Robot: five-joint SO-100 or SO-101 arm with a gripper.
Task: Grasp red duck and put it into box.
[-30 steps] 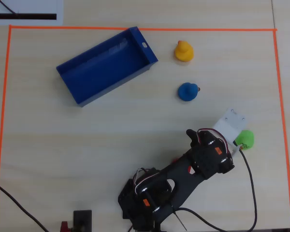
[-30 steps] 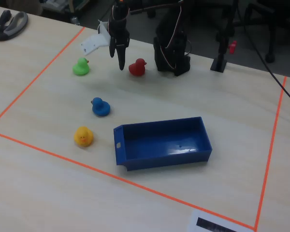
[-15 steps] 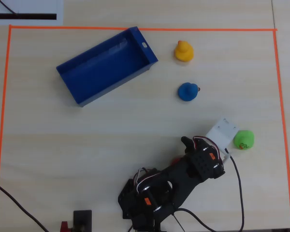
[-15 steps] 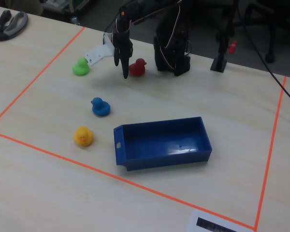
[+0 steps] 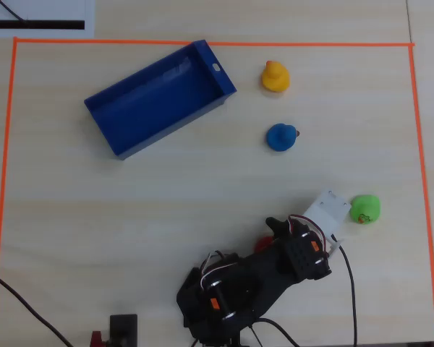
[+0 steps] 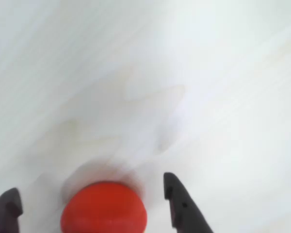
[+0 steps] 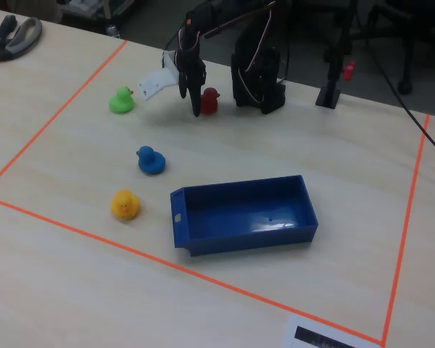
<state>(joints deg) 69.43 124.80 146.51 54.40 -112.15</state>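
Note:
The red duck (image 6: 104, 209) sits on the table just beside my gripper's (image 6: 88, 190) two black fingertips, not yet between them. The gripper is open beside it, low over the table. In the overhead view the red duck (image 5: 263, 243) is mostly hidden under the gripper (image 5: 270, 234), near the bottom centre. In the fixed view the duck (image 7: 211, 100) stands just right of the gripper (image 7: 201, 106). The dark-blue box (image 5: 101, 106) lies empty at the upper left of the overhead view, far from the gripper; it also shows in the fixed view (image 7: 241, 238).
A yellow duck (image 5: 275, 76), a blue duck (image 5: 281, 136) and a green duck (image 5: 364, 209) stand to the right. Orange tape (image 5: 202, 43) frames the work area. The arm's base (image 7: 257, 80) and a black stand (image 7: 331, 90) sit behind the red duck.

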